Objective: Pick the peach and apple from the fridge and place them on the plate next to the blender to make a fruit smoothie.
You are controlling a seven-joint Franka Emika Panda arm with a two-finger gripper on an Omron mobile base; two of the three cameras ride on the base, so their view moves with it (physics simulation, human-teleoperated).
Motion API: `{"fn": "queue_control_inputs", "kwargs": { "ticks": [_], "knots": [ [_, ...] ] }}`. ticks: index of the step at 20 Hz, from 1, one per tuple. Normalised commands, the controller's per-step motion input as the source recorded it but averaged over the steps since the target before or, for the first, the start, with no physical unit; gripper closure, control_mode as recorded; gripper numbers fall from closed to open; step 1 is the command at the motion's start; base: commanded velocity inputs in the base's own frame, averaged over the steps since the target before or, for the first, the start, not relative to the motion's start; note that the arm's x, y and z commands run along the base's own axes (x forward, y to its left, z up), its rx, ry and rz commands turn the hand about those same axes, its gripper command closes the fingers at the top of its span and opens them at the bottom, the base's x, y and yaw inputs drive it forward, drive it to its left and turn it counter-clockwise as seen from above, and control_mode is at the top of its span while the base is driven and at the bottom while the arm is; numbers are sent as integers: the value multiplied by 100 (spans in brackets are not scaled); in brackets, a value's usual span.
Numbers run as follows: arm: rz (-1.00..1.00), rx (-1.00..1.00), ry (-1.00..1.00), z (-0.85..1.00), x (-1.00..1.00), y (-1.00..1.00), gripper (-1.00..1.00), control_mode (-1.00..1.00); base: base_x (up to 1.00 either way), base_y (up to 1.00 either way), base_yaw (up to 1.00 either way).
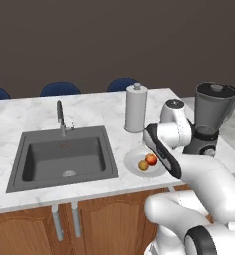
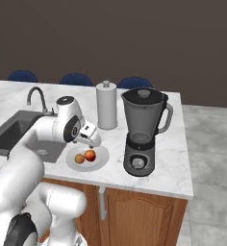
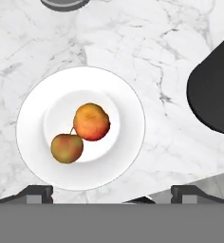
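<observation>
Plate (image 3: 35,156) ×1, white, on marble counter (image 3: 156,57), directly below the gripper (image 3: 112,192); fingers (image 3: 38,192) spread wide apart, nothing betw. them.
Fruit ×2, both in plate centre, touching: apple (image 3: 66,148) nearer the fingers, peach (image 3: 91,122) just beyond it.
Blender (image 2: 143,132) ×1, just beside plate, off to one side of the fingers.
Paper-towel roll (image 2: 107,105) ×1, upright, beyond plate.
Sink (image 1: 62,157) ×1, w/ 1 faucet (image 1: 61,118), on the other side.

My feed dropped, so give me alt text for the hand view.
Seen from above, a round white plate on a white marble counter holds a dull green-brown apple touching a redder peach. The blender's dark grey base sits at the right edge; the open pincer hovers above.
</observation>
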Motion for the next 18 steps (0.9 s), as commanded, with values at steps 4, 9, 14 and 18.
{"fn": "queue_control_inputs", "kwargs": {
  "ticks": [4,9,14,18],
  "knots": [
    [-3,1,0,46,-59,0,-100,-100,0,0,0],
    [-3,0,0,34,-54,0,-100,-100,0,0,0],
    [-1,0,-2,5,-52,0,-100,-100,0,0,0],
    [0,0,-6,11,-53,0,-100,-100,0,0,0]
  ]
}}
